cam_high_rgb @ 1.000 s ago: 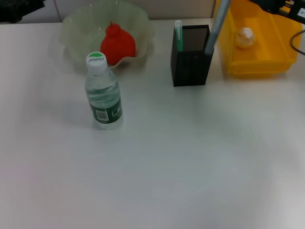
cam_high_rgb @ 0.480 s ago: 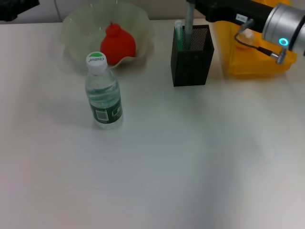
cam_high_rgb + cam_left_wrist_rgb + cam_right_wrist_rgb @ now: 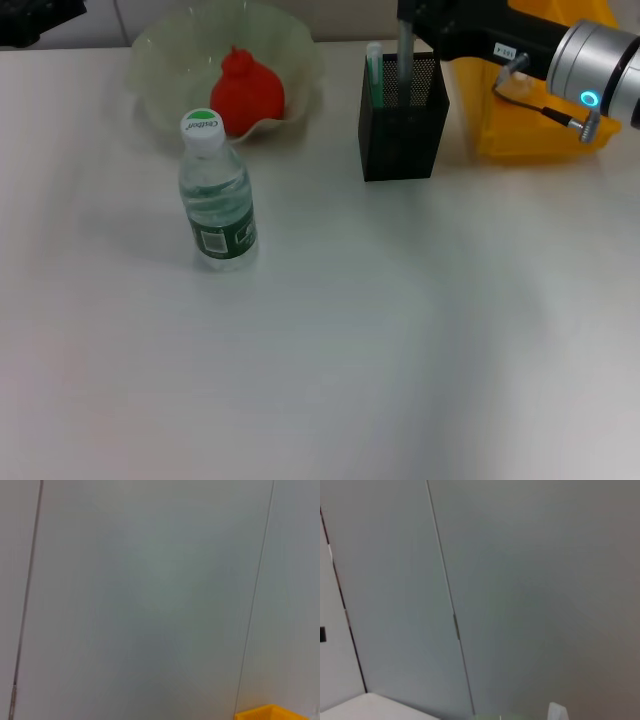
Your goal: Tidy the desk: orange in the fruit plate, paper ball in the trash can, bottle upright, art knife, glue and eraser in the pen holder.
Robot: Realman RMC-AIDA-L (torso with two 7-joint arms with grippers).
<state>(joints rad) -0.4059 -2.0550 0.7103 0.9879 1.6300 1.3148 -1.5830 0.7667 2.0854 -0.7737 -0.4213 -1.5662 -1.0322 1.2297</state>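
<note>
Although its fingers are hidden, the right gripper (image 3: 415, 18) hovers directly above the pen holder (image 3: 401, 117), where it holds a thin, stiff, light grey art knife (image 3: 405, 62), pinched near its top.

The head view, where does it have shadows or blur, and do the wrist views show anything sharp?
Head view: soft even light, a faint shadow beside the bottle; the right arm over the pen holder looks slightly smeared. Left wrist view: plain wall panels and a corner of the trash can. Right wrist view: mostly wall panels and a white table edge, nothing detailed.
</note>
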